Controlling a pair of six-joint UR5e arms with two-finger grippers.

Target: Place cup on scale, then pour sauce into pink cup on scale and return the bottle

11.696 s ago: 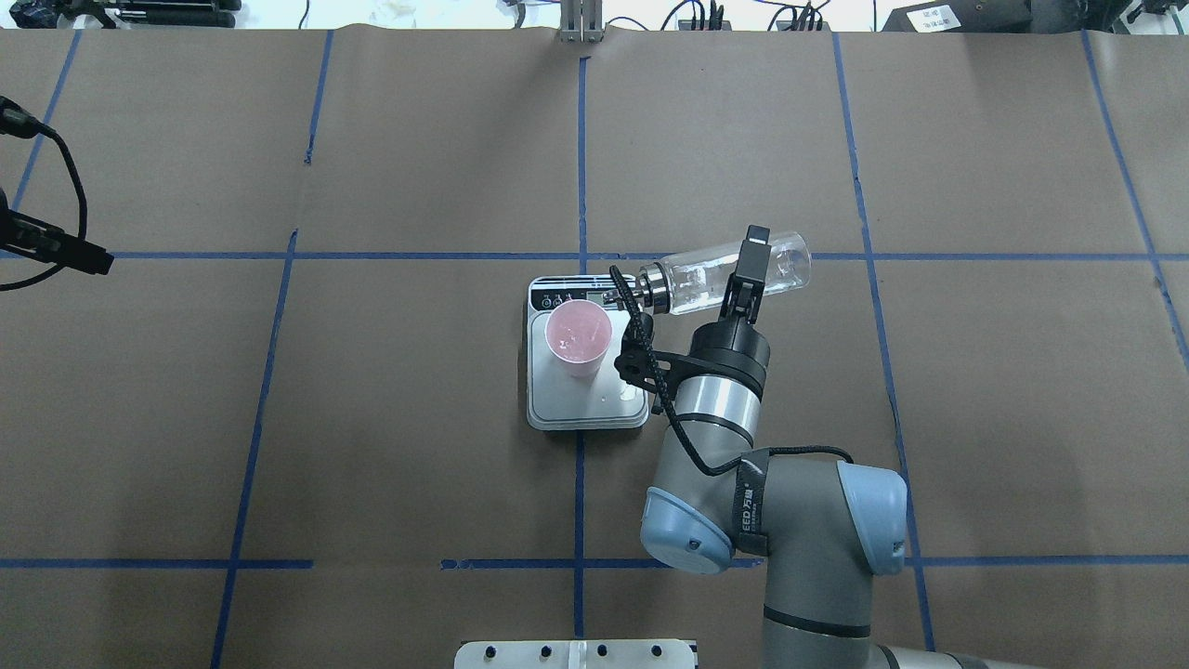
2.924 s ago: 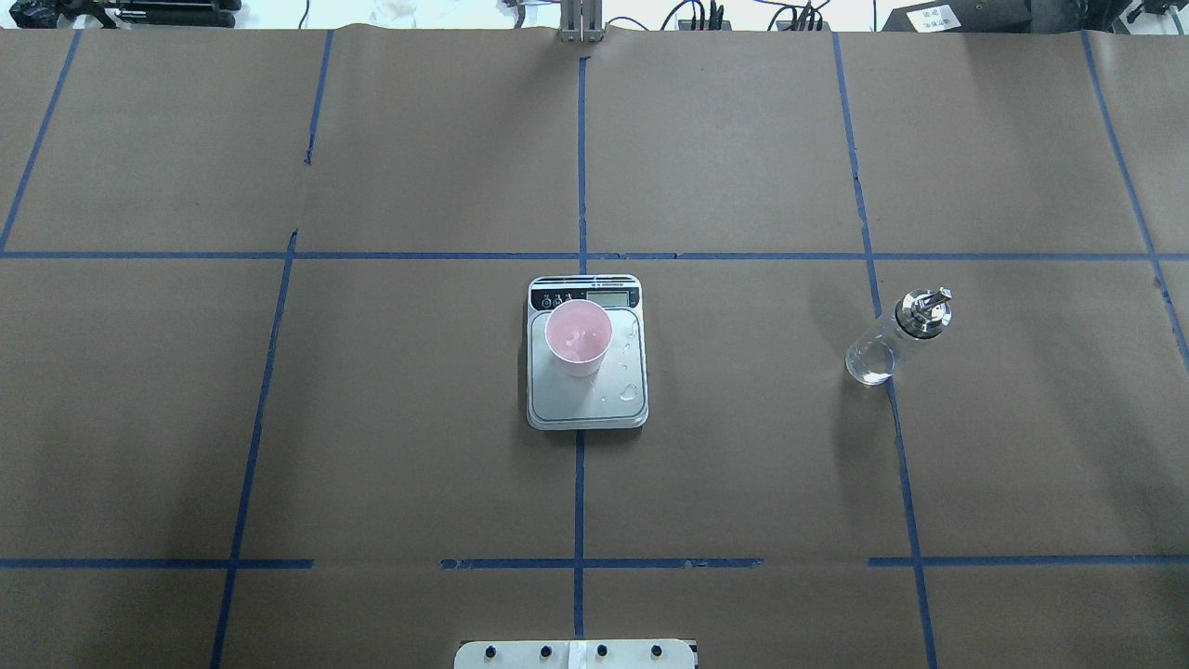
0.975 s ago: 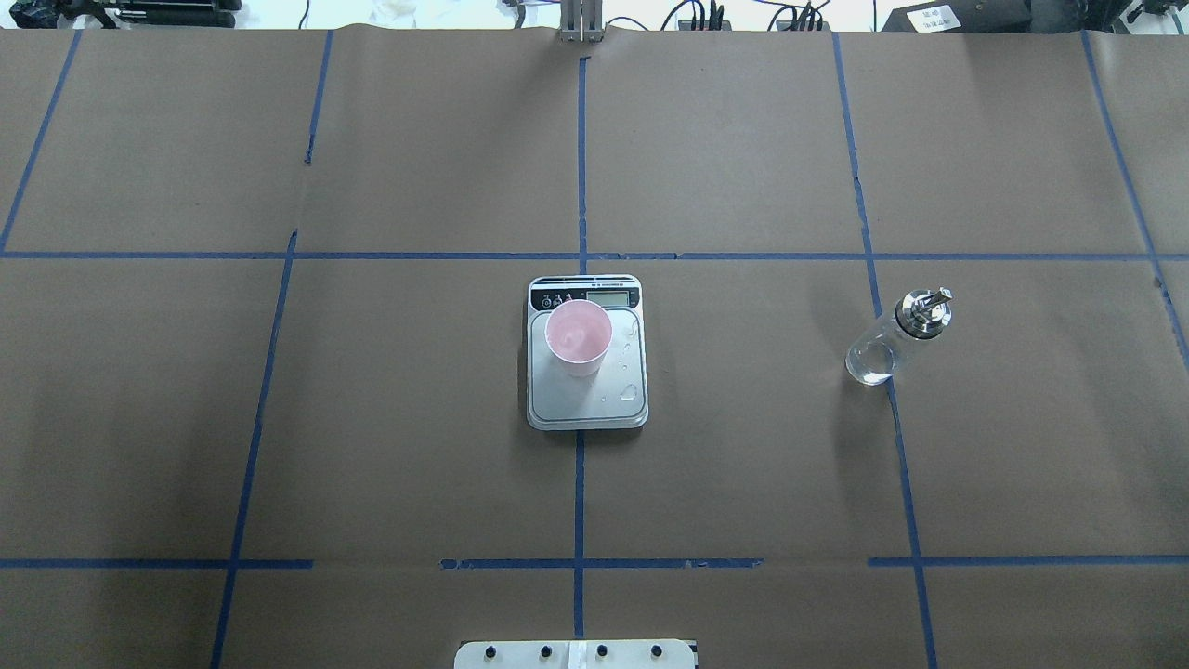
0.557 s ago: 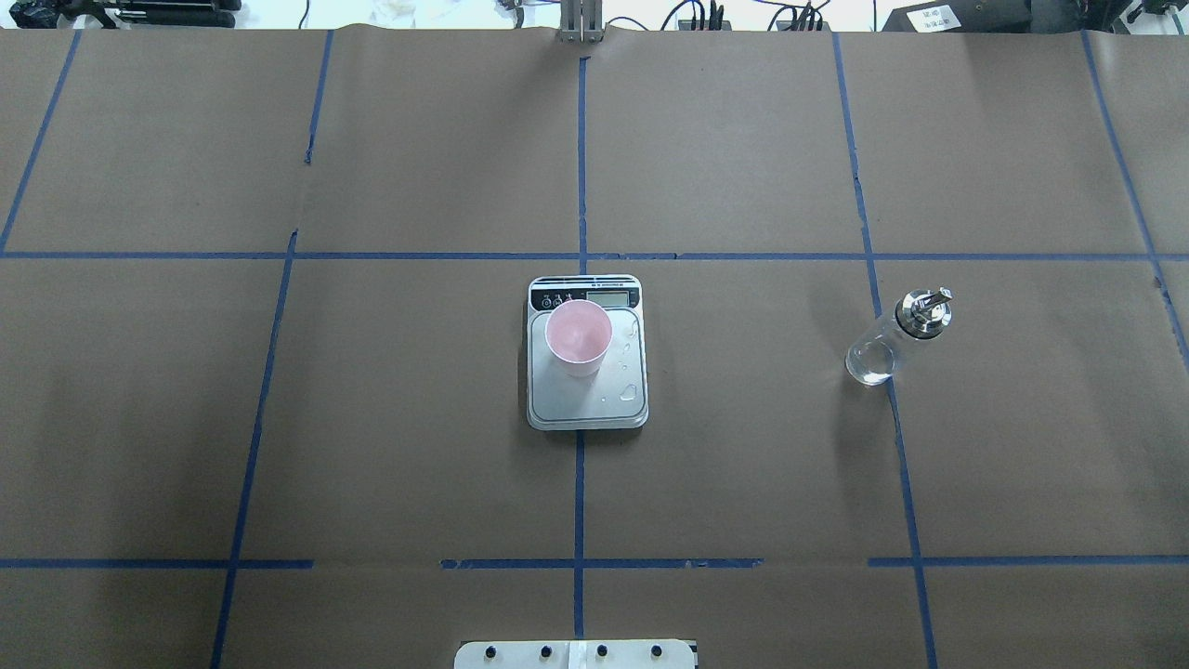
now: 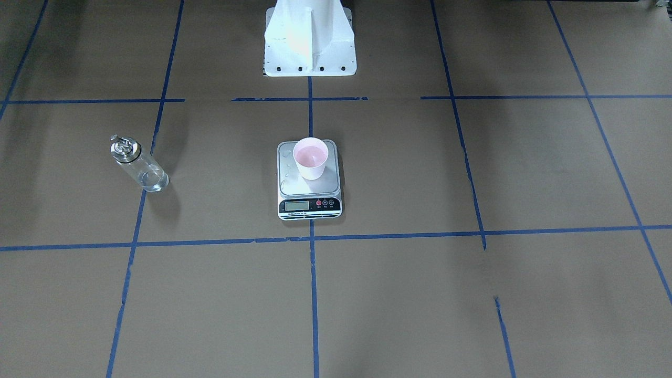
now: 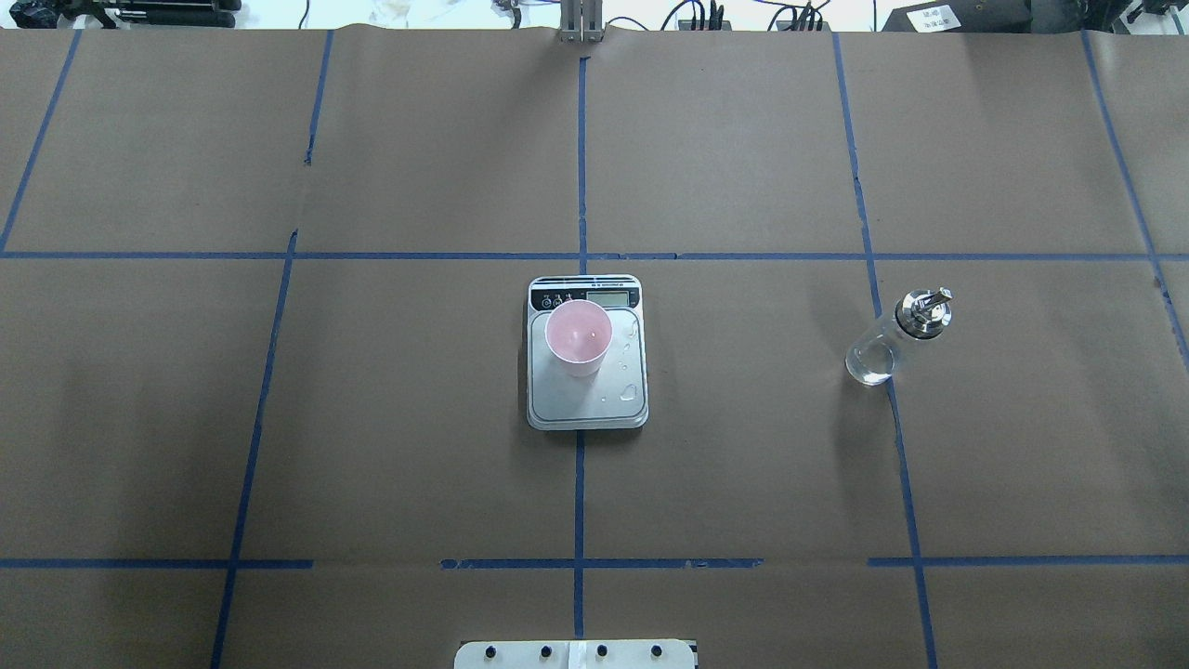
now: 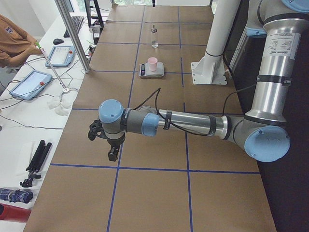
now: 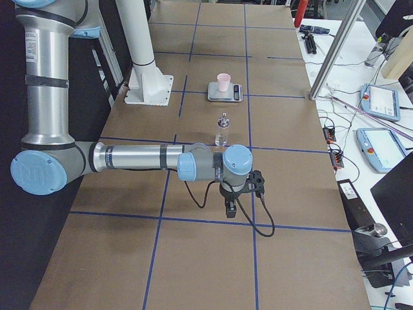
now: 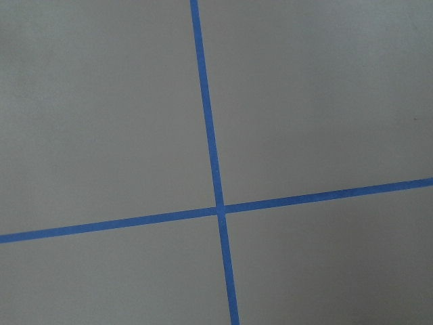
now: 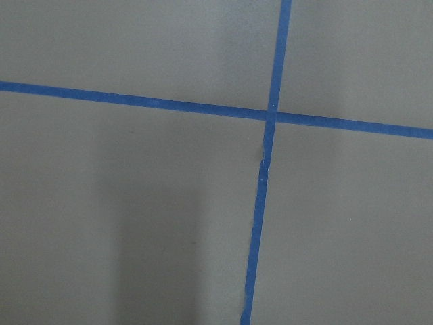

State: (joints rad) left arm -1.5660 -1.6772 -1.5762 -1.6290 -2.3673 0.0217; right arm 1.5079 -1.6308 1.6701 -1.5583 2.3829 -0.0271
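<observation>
On the brown-papered table (image 6: 418, 446), viewed from the robot's side, the left gripper (image 7: 112, 154) hangs high over a tape crossing well to the left of the scale (image 6: 587, 411), fingers pointing down. From this angle I cannot tell whether they are apart or together. At centre, the pink cup (image 6: 578, 337) stands upright near the middle of the scale's steel platform, with a few drops (image 6: 630, 391) on the bare steel to its right. Well to the right of the scale, the glass bottle (image 6: 892, 339) stands upright on the paper just beside a blue tape line (image 6: 906, 483), a little clear sauce (image 6: 868, 364) showing at its bottom. Farther right again, the right gripper (image 8: 230, 209) hangs over the paper with nothing visibly in it. Its finger spacing likewise cannot be made out.

By the look of things the pour is done and the bottle is back on the table, so the step in hand is parking the arms. Doing that well means lifting clear and touching neither the scale nor the bottle, so the reading can settle. The spilled drops probably add a little to that reading.

Broad stretches of paper separate the scale from each arm. The cup has a margin of platform on every side. Across the scale from the robot's base (image 5: 310, 47), a metal post (image 7: 72, 34) and a bench of tablets (image 7: 29, 83) line the table's far edge, the one direction with little room to swing.
</observation>
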